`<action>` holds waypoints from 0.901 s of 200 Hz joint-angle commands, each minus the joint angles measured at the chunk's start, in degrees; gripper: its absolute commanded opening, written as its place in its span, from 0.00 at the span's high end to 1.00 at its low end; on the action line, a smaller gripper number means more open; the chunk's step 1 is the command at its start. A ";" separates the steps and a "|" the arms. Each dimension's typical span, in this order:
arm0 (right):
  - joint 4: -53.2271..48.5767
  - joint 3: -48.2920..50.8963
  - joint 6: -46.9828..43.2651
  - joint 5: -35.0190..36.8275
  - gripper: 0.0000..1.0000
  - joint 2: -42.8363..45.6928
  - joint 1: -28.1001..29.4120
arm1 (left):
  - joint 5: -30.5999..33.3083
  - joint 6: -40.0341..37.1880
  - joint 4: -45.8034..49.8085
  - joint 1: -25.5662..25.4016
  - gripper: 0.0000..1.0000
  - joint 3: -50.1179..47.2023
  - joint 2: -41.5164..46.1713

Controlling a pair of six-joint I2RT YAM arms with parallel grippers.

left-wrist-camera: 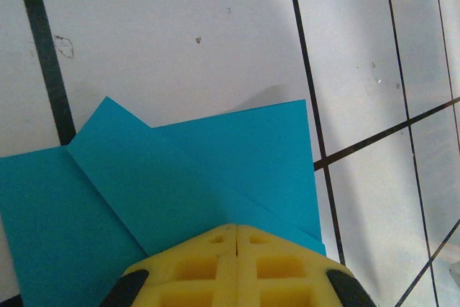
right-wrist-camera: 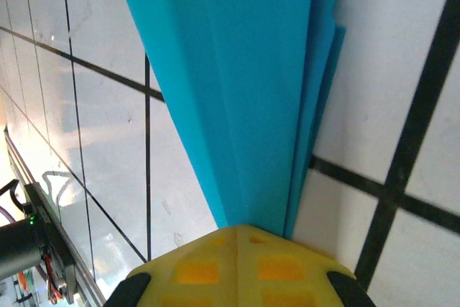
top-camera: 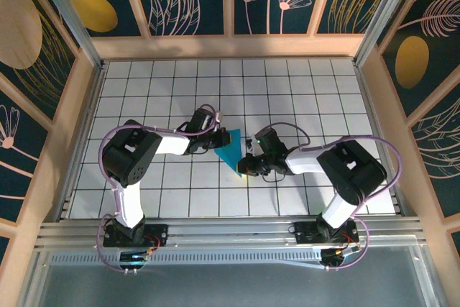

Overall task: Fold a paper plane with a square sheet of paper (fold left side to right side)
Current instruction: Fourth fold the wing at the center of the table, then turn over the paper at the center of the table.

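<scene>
The turquoise sheet of paper [top-camera: 231, 149] lies flat on the white tiled table, folded into a pointed dart outline like a paper plane, wide end at the back and tip toward the front right. My left gripper [top-camera: 219, 139] is shut, and its yellow fingertips rest on the wide end, where overlapping flaps and creases show [left-wrist-camera: 180, 177]. In the left wrist view the left gripper [left-wrist-camera: 236, 228] has nothing between its fingers. My right gripper [top-camera: 248, 165] is shut too and presses on the narrow tip. The paper [right-wrist-camera: 244, 70] runs under the right gripper [right-wrist-camera: 237, 229].
Wooden walls [top-camera: 83, 106] with painted panels box in the table on three sides. An aluminium rail [top-camera: 230, 231] crosses the near edge by the arm bases. Bare white tiles [top-camera: 215, 84] with black grid lines surround the paper.
</scene>
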State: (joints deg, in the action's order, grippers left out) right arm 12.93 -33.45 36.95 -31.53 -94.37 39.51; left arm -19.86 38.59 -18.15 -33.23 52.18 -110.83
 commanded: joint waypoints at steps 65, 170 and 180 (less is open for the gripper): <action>-13.02 -1.47 -2.23 -2.47 0.91 13.28 -2.54 | -1.49 0.40 3.29 0.89 0.89 0.80 6.85; -2.07 -11.78 -12.25 -1.46 0.60 -2.37 -7.81 | 13.56 3.71 8.01 1.05 0.64 -11.19 32.15; -1.56 -12.92 -12.43 -1.52 0.60 -4.43 -7.86 | 14.19 4.32 7.78 1.03 0.63 -13.07 33.95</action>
State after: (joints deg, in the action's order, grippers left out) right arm 8.38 -43.20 27.22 -32.86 -94.87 31.68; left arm -9.91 40.62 -12.19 -32.53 43.70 -80.16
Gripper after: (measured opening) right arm 0.397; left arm 0.363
